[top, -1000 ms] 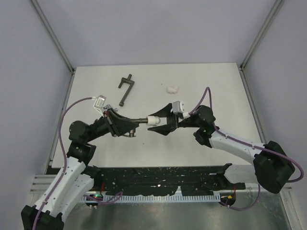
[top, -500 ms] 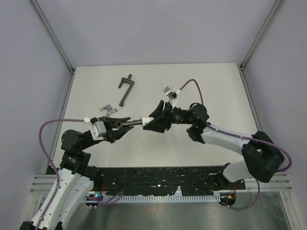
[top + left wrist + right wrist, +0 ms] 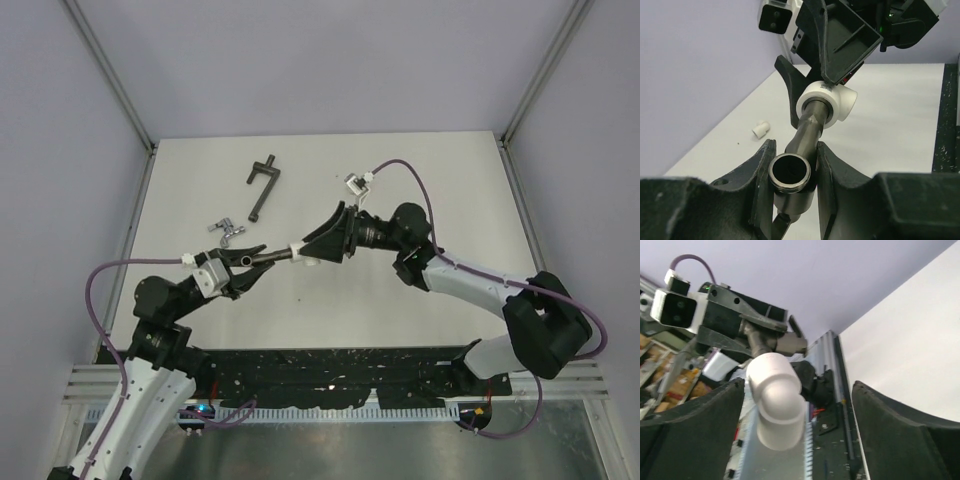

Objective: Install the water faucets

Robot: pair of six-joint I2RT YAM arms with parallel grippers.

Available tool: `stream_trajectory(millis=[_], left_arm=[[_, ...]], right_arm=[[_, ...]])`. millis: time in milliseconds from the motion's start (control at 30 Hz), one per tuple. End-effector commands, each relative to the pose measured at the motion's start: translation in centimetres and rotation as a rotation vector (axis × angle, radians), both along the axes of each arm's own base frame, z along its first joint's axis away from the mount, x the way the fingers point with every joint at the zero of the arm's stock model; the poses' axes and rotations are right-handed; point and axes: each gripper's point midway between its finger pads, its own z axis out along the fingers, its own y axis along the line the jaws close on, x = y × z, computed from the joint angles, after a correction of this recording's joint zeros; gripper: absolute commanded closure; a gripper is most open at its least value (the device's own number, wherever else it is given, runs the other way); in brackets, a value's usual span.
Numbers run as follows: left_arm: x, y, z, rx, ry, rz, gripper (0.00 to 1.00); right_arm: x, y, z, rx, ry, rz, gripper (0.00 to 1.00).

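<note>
We see the left pincer (image 3: 794, 155) pinching the dark faucet (image 3: 805, 127) above mid-tabletop (image 3: 420, 170), toward the left edge. Its far end sits in the white elbow (image 3: 829, 102). Right pincer (image 3: 308, 250) fingers flank the elbow; they do not clamp it. Silver faucet (image 3: 227, 231) lies near the left edge.

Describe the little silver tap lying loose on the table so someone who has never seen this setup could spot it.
On the white table, look at the left half, just nearer the arms than the long dark T-handled bar. The small shiny silver metal faucet lies there, beside the left hand. Unlike the dull dark grey-bronze faucet clamped in that hand, it is bright and untouched.
</note>
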Motion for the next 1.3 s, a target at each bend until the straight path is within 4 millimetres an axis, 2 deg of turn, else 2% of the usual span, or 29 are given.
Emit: stream_trajectory(millis=[0, 167, 333, 367, 467, 600, 733, 1000, 1033, 1267], left_arm=[[0.1, 0.4, 1.3, -0.139, 0.141, 0.033, 1.0], [0.6, 0.6, 0.9, -0.269, 0.458, 0.075, 1.0], [0.5, -0.4, 0.3, -0.378, 0.773, 0.04, 1.0], [0.5, -0.6, 0.3, -0.408, 0.824, 0.028, 1.0], [0.5, -1.5, 0.4, -0.471, 0.956, -0.03, 1.0], [0.5, -2.6, 1.1, -0.501, 1.046, -0.108, 1.0], [0.2, -3.3, 1.9, -0.503, 1.116, -0.174, 1.0], [-0.7, -4.0, 3.2, -0.487, 1.165, -0.268, 1.0], [-0.7, -4.0, 3.2, -0.485, 1.167, -0.269, 1.0], [-1.0, -4.1, 3.2, -0.464, 1.171, -0.279, 1.0]], right_arm=[[1.3, -1.6, 3.4, 0.024, -0.202, -0.105, 0.05], [2.1, -3.2, 3.3, -0.048, -0.552, -0.206, 0.05], [0.7, -4.6, 3.8, -0.054, -0.891, -0.223, 0.05], [0.1, -5.1, 3.8, -0.044, -0.932, -0.227, 0.05], [0.2, -5.9, 3.8, -0.061, -1.041, -0.29, 0.05], [-1.4, -6.3, 4.1, -0.046, -1.176, -0.253, 0.05], [-2.8, -5.7, 4.2, -0.037, -1.239, -0.19, 0.04], [-2.8, -3.9, 3.3, -0.092, -1.252, -0.134, 0.0], [-2.6, -3.7, 3.2, -0.094, -1.248, -0.132, 0.04], [-2.6, -2.9, 4.0, -0.077, -1.222, -0.122, 0.15]])
